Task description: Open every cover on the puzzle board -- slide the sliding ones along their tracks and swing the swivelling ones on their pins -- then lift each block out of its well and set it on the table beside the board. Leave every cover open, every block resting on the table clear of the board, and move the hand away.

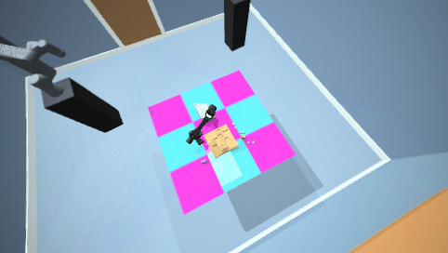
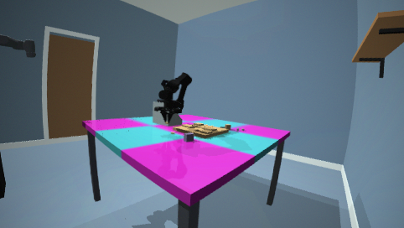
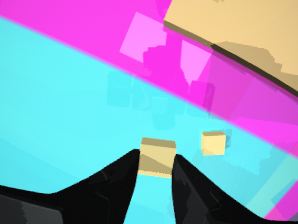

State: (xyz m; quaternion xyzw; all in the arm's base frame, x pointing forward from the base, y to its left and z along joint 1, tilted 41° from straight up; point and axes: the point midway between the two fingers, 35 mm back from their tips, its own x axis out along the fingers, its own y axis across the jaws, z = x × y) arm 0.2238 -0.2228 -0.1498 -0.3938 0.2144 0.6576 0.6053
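The tan puzzle board (image 1: 229, 150) (image 2: 205, 135) (image 3: 200, 17) lies on the table, with its covers too small to judge in the top and exterior views. My gripper (image 1: 192, 139) (image 2: 168, 121) (image 3: 156, 158) is shut on a tan block (image 3: 157, 161), held over the table beside the board. A second small tan block (image 3: 213, 144) (image 2: 173, 132) rests on the table, to the right of the held block in the wrist view and clear of the board. On the board's other side lie a larger tan block (image 1: 243, 136) (image 2: 228, 126) and several small pale blocks (image 1: 252, 142) (image 2: 238, 130).
A purple-grey cube (image 1: 204, 161) (image 2: 189, 137) sits on the checkered table (image 1: 195, 191) (image 2: 180, 168), near the board. The arm's pale base (image 1: 200, 110) (image 2: 157, 108) stands behind the gripper in the exterior view. Only part of the board shows in the wrist view, at the upper right.
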